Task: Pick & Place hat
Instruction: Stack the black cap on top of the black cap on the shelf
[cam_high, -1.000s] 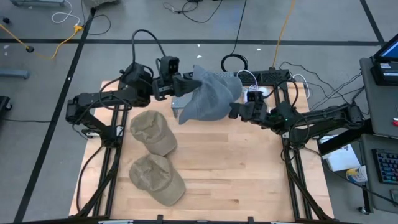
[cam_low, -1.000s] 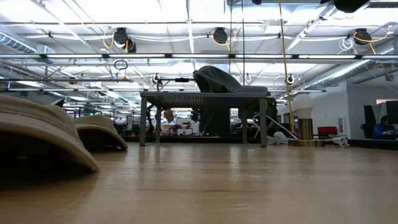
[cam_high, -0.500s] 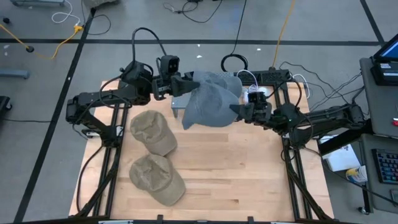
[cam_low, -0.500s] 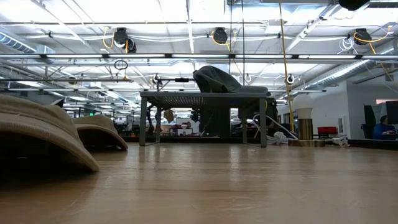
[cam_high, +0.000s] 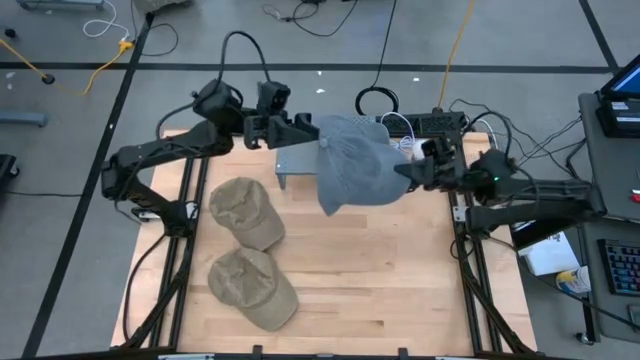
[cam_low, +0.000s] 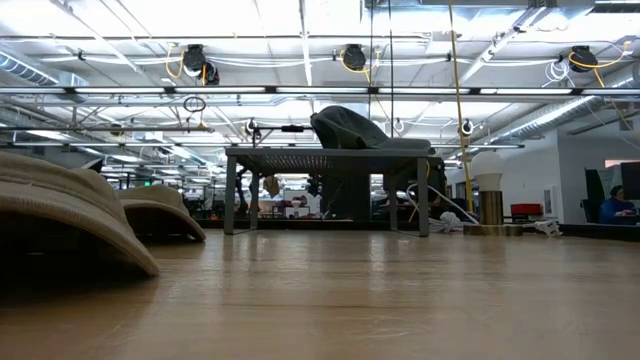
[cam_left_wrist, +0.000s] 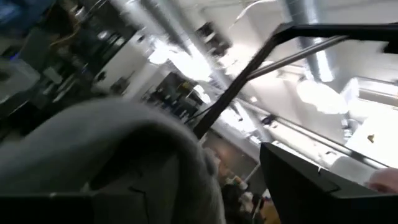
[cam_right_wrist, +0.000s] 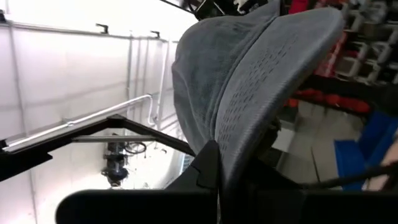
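Note:
A grey hat (cam_high: 355, 165) hangs above the table's far middle, over the right end of a small grey stand (cam_high: 292, 165). My right gripper (cam_high: 402, 172) reaches it from the right and is shut on it. In the right wrist view the hat (cam_right_wrist: 249, 68) rises from the fingers. My left gripper (cam_high: 308, 127) stands open at the hat's far left edge, and the left wrist view shows grey cloth (cam_left_wrist: 93, 149) beside one finger (cam_left_wrist: 311, 186). Two tan caps (cam_high: 245, 212) (cam_high: 252, 288) lie crown up on the table's left half. My right gripper pinches the hat's perforated brim (cam_right_wrist: 239, 149) between its two fingers, coming level from the table's right side. The hat stands out from the fingers toward the left, clear of the tabletop. Whether my left gripper touches the hat's edge, I cannot tell.
The stand (cam_low: 330, 152) shows in the low view with a dark mound on its top. The tan caps (cam_low: 60, 215) (cam_low: 160, 210) fill that view's left. Cables and a power strip (cam_high: 430, 122) lie behind the far edge. Bare wood (cam_high: 400, 270) lies on the near right.
My right gripper has gone toward the table's right edge, taking the grey hat with it. The hat has shifted right off the stand's middle, turned about, and drawn away from my left gripper. My left gripper has hardly moved.

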